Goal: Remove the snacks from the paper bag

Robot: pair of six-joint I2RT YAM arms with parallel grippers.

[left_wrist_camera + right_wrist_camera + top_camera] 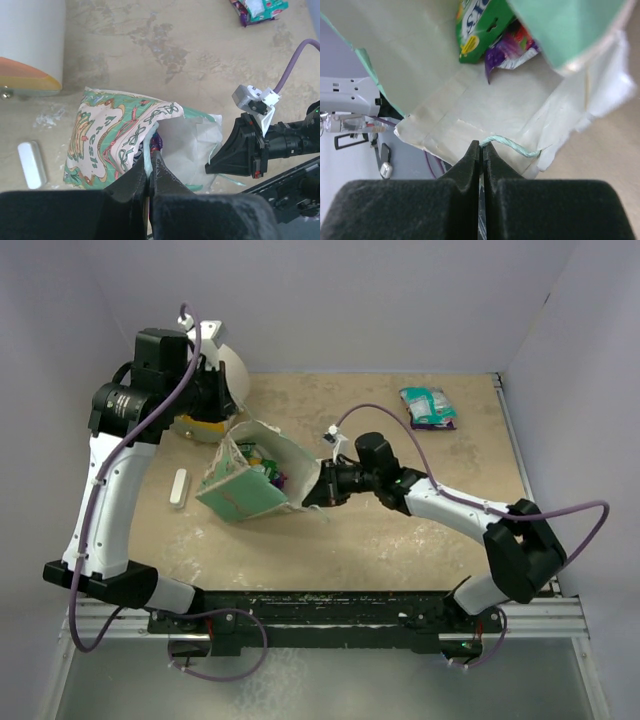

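Observation:
The paper bag (pixel 248 485) lies tipped on the table, its mouth held open between both grippers. My left gripper (pixel 226 430) is shut on the bag's string handle at the far rim; in the left wrist view (pixel 149 167) the printed front panel (pixel 107 135) is to the left of the jaws. My right gripper (pixel 308 498) is shut on the bag's string handle (pixel 512 144) at the near rim. Inside the bag show a green-yellow packet (pixel 477 30) and a purple packet (pixel 507 52), also seen from above (pixel 266 468). A green-white packet (pixel 428 407) lies outside on the table at the far right.
A big cream cylinder with an orange face (pixel 215 380) stands behind the bag, close to the left arm. A white stick-shaped piece (pixel 179 488) lies left of the bag. Grey walls enclose the table at the back and sides.

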